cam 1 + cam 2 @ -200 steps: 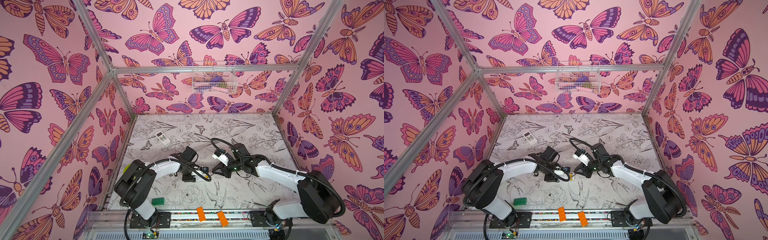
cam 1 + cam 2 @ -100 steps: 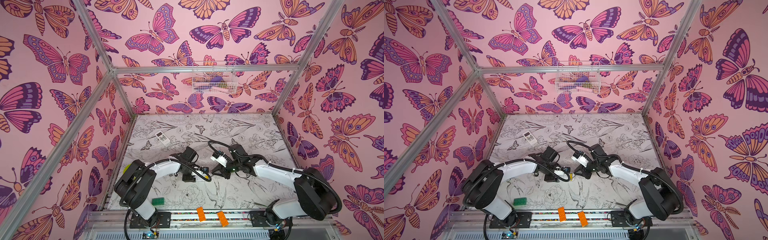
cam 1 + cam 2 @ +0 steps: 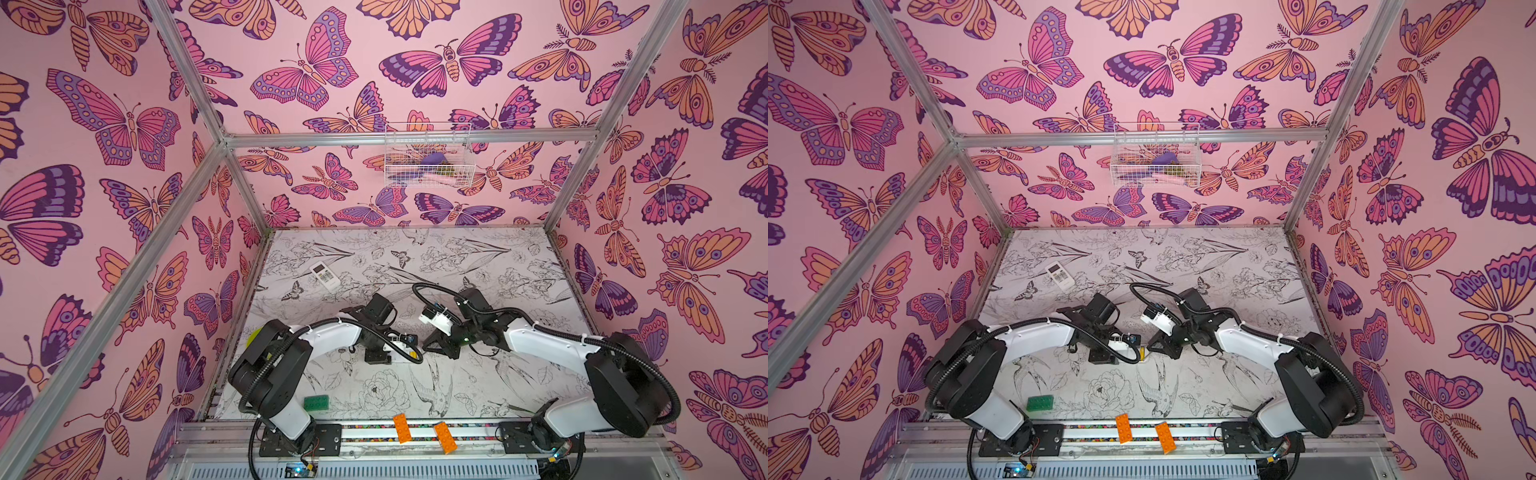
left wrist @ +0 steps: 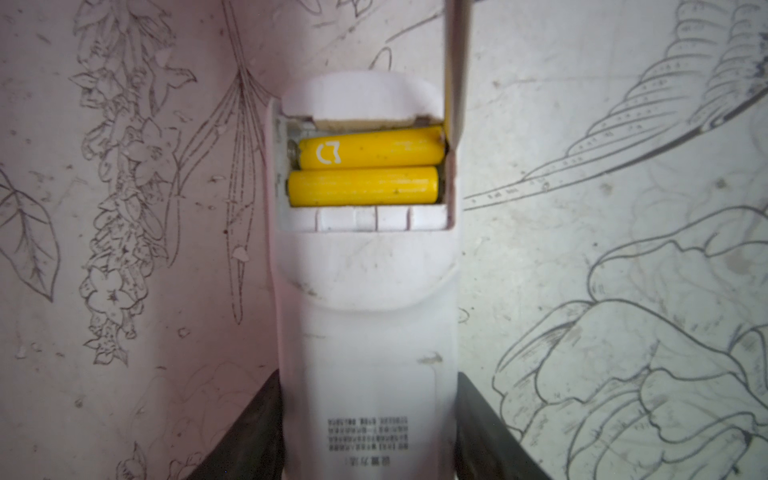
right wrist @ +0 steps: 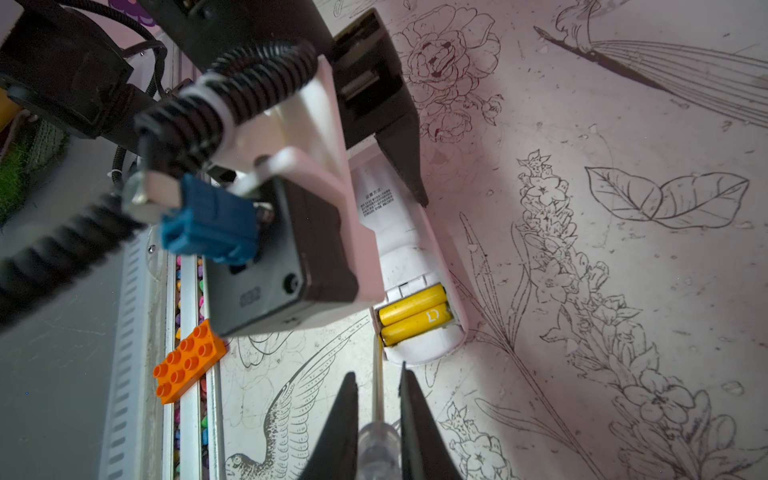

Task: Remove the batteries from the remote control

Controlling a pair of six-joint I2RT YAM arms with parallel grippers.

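The right gripper [image 5: 377, 372] is clamped on the screwdriver [image 5: 376, 399], whose tip is at the end of the logo battery [image 4: 370, 151]. It is best to pry up gently, tip low, while the left gripper [image 4: 368, 376], closed across the remote [image 4: 365, 316], pins it down. Both batteries [image 4: 363, 187] sit in the open bay [image 4: 291, 216]. Count: two batteries, one screwdriver, two remotes, the spare [image 3: 325, 275] well apart.

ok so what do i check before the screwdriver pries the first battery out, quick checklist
1. Cover off, both yellow batteries exposed: ok
2. Left gripper clamped on both sides of the remote: ok
3. Right gripper shut on the screwdriver: ok
4. Shaft lined up at the end of the battery nearer the remote's rounded end: ok
5. Tip wedged under that battery: cannot tell
6. Any battery lifted clear: not ok, both sit in the bay
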